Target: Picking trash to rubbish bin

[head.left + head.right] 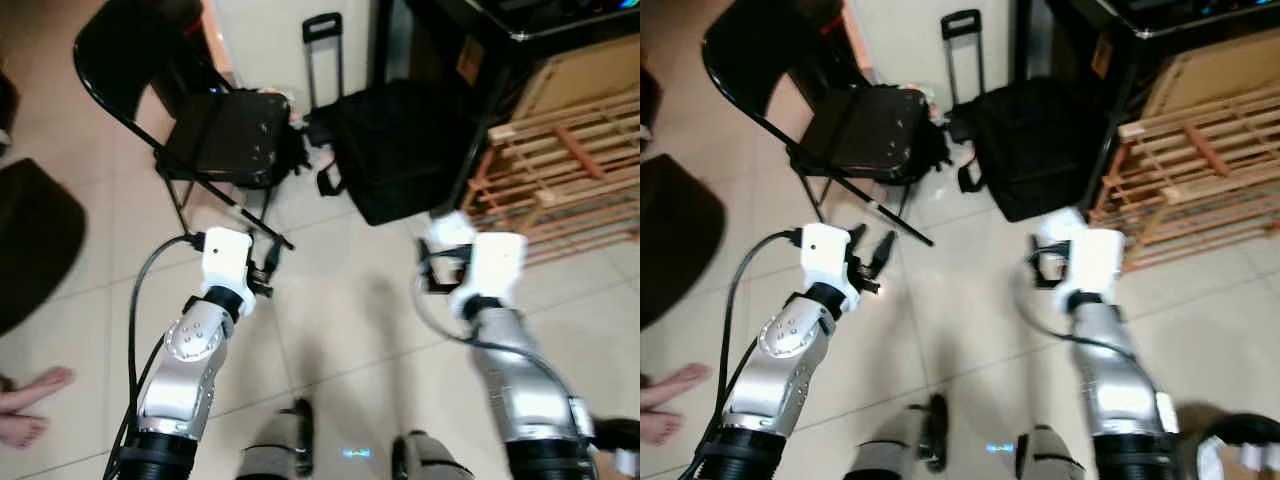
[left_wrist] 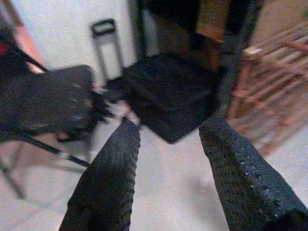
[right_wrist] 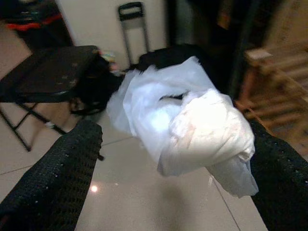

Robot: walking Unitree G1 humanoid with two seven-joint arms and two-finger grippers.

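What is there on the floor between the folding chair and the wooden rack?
A black trolley bag with a raised handle stands between the folding chair and the wooden rack, seen in both eye views. The right gripper is open, with a white crumpled wad at its fingers.

Silver arms (image 1: 190, 360), white wrist housings (image 1: 226, 258), black cables (image 1: 140, 290), textured black fingers (image 2: 108, 183)

left end effector (image 2: 168, 144): raised, fingers apart | right end effector (image 3: 178, 159): raised, fingers apart

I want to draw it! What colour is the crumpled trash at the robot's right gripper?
White crumpled trash, clearest in the right wrist view.
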